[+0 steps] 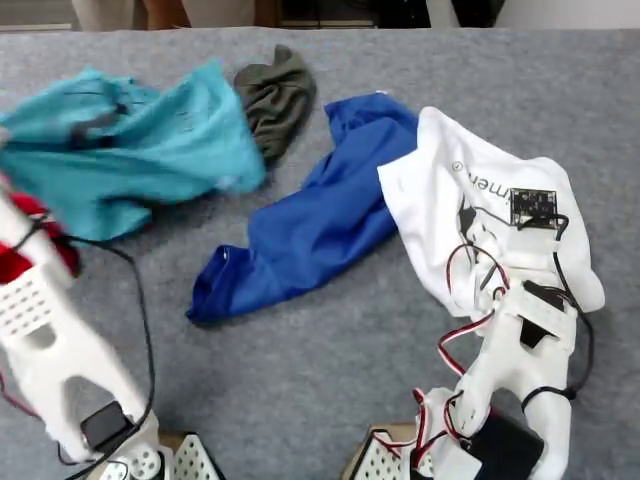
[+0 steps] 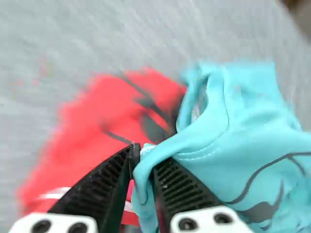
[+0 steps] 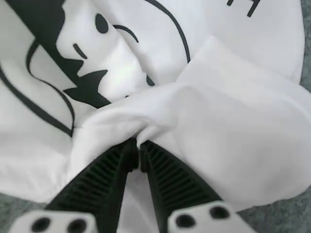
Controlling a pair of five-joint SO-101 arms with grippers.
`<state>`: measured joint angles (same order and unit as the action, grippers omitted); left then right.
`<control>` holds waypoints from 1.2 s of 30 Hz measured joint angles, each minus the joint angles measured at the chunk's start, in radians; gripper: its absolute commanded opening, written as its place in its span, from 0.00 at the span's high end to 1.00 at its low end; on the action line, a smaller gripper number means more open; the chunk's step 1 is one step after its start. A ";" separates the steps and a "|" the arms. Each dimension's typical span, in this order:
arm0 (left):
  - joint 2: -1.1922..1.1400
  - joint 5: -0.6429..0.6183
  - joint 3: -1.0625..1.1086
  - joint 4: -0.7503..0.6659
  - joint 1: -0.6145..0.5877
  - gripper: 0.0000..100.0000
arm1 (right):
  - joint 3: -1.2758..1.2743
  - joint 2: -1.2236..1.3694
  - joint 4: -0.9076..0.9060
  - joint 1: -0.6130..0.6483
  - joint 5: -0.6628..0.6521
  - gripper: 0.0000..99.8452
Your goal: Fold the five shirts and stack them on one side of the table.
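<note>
Right tool [image 3: 136, 145], near edge: clamped on a fold of the white shirt [image 1: 450, 200], crumpled on the grey surface [image 1: 330, 390]; left tool [image 2: 142, 154] pinches the hem of the teal shirt [image 1: 150, 150] above the red shirt [image 2: 97, 131]. Mid-surface: blue shirt [image 1: 310, 235], touching the white one. Far side: olive shirt [image 1: 275, 95] just beside the teal, then the surface's edge and an indistinct strip of room.

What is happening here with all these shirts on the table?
Two robot arms are each gripping a shirt. The left gripper is shut on the teal shirt, near a red shirt. The right gripper is shut on the white shirt. The blue shirt and olive shirt lie crumpled on the grey table; nothing is folded or stacked yet.
</note>
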<state>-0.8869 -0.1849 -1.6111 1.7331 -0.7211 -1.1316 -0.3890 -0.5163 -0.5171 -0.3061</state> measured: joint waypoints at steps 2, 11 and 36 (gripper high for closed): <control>0.061 0.000 -0.009 0.006 -0.094 0.98 | 0.000 0.000 0.000 0.000 0.000 1.00; 0.157 0.002 -0.020 0.015 -0.193 0.88 | 0.000 0.000 0.000 0.000 0.000 1.00; -0.210 -0.110 0.491 -0.308 0.713 0.98 | 0.000 0.000 0.000 0.000 0.000 1.00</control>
<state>-1.0971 -0.2954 -1.1201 1.4246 -0.0077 -1.1316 -0.3890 -0.5163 -0.5171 -0.3061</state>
